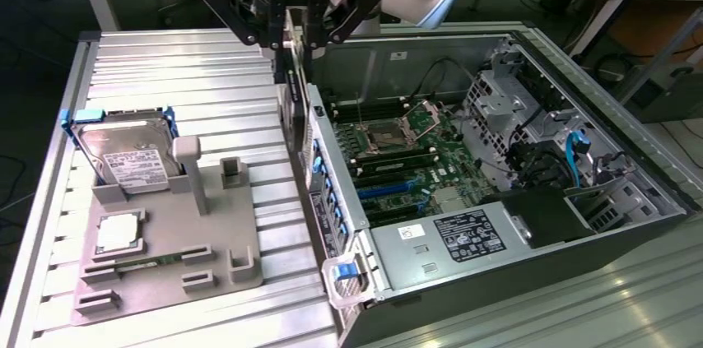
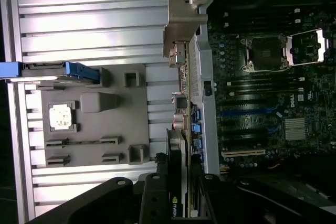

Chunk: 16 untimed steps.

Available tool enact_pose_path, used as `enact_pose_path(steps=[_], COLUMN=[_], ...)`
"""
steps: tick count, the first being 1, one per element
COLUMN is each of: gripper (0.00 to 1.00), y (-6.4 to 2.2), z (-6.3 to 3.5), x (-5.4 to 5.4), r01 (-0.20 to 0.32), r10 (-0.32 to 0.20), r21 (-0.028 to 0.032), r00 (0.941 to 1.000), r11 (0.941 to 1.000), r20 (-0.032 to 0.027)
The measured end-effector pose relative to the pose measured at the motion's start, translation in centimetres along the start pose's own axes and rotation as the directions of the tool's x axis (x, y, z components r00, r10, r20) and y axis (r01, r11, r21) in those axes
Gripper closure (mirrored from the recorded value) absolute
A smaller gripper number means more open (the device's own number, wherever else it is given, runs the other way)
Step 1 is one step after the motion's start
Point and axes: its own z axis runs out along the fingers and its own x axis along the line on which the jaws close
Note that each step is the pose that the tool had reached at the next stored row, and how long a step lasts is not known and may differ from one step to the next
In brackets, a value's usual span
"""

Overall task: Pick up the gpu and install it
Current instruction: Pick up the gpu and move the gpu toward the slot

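My gripper [image 1: 296, 39] is shut on the gpu [image 1: 292, 97], a thin dark card hanging edge-on and upright from the fingers. The card hovers over the near side wall of the open computer case [image 1: 329, 225], between the grey fixture and the motherboard [image 1: 412, 159]. In the wrist view the gpu [image 2: 181, 108] runs away from my gripper [image 2: 181, 187], with its silver end bracket [image 2: 184, 22] at the far end. The card's lower edge lies above the case wall, beside the motherboard's expansion slots [image 2: 244, 152].
A grey fixture [image 1: 220, 233] on the ribbed metal table holds a hard drive [image 1: 132, 163] with a blue frame, a processor chip [image 1: 118, 233] and a memory stick [image 1: 143, 264]. Blue latches [image 1: 346, 270] line the case wall. Drive cages and cables fill the case's far end [image 1: 549, 142].
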Motion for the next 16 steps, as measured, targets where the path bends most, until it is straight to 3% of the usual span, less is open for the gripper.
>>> enact_pose_path(steps=[16], gripper=[0.73], y=[0.04], z=[0.01], x=[-0.65], r01=[0.0], r10=[0.0], r21=[0.0007], r00=[1.0], r11=[1.0], r20=[0.0])
